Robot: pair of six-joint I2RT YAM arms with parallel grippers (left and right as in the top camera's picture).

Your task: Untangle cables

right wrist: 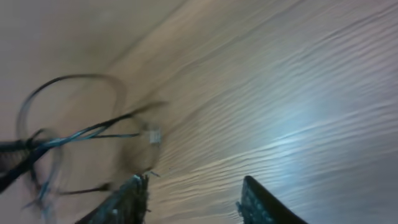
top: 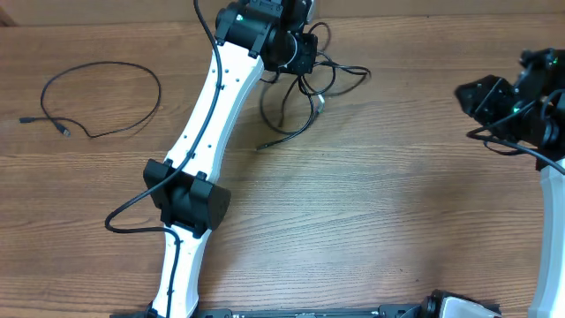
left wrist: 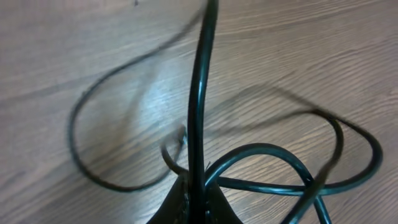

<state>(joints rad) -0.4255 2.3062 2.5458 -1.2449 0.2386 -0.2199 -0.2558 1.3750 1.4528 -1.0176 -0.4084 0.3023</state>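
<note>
Overhead: your left tool (top: 300, 60) sits at the far middle of the counter (top: 371, 194), right over the tangle (top: 309, 88), whose loops spread to the near and right of it. One loose cable (top: 106, 63) lies in an open loop at the far left, well apart from the tangle and touching nothing else. Your right tool (top: 472, 95) hangs at the right edge, well apart from both.

Left wrist: the left tool (left wrist: 198, 194) is clamped on one strand (left wrist: 198, 112) that rises straight from the fingertips. Other loops hang in the air around and behind it, and at least one crosses just beside the grip. I cannot tell whether that crossing is a knot or only an overlap.

Right wrist: the picture is blurred, but the fingers (right wrist: 132, 202) stand apart with bare wood between them, so the right tool (right wrist: 196, 199) is open and empty. The tangle (right wrist: 56, 146) and a small pale plug (right wrist: 153, 135) show at the left.

Risks, as I judge them: nothing pins the tangle, so a pull on your strand would likely drag the whole bundle along or cinch the crossing tight. A blind grab with the right tool could take two strands at once. Keep the loops off the left arm's own wire (top: 208, 26).
</note>
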